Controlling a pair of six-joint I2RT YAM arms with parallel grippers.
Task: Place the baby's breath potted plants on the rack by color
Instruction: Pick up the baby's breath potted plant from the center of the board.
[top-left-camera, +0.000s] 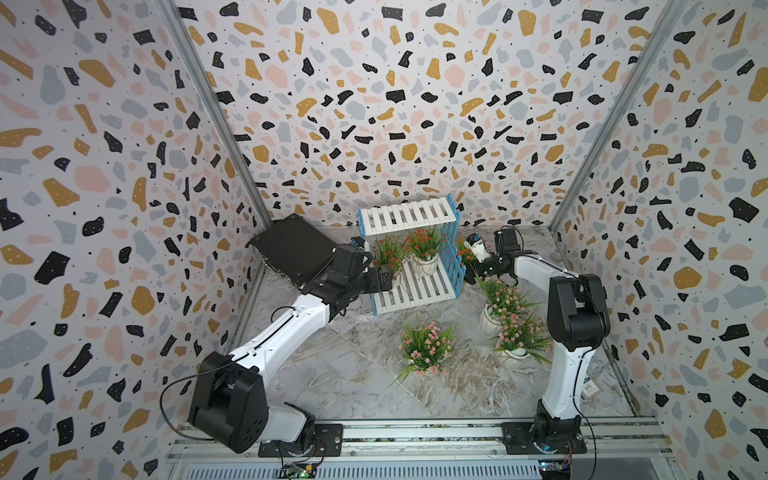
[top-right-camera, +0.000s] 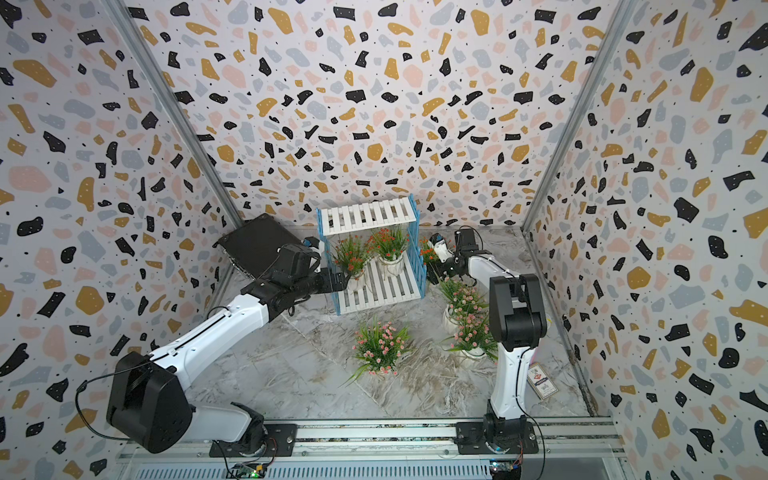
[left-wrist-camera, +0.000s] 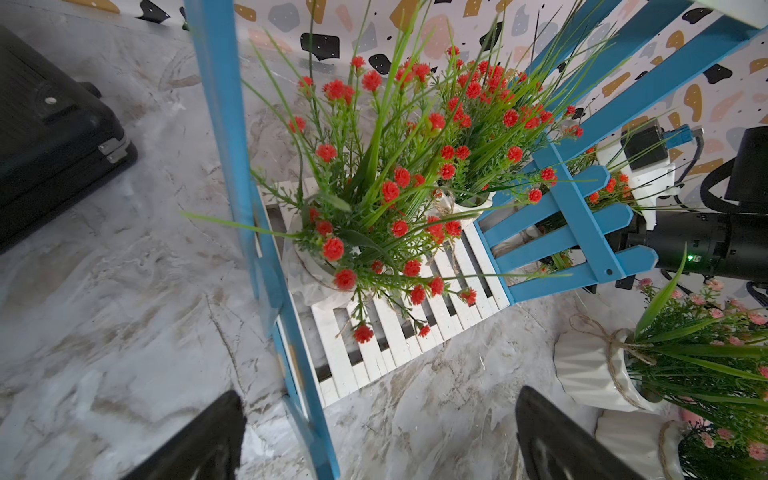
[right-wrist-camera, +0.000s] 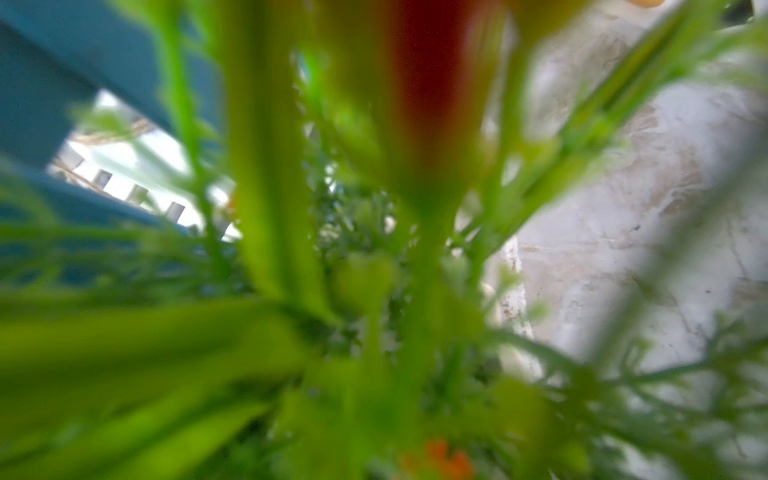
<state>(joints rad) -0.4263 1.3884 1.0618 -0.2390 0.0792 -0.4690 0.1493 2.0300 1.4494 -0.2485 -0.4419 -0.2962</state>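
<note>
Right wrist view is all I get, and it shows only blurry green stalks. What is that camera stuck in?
Observer: The right gripper is pushed into an orange-red plant just outside the blue side frame of the rack. I cannot tell whether the jaws are gripping it.
Operator: Are any plants on the rack?
Observer: Yes, two more orange-red plants sit on its lower shelf.
Operator: And the pink ones?
Observer: The three pink plants are all on the table, none on the rack.
</note>
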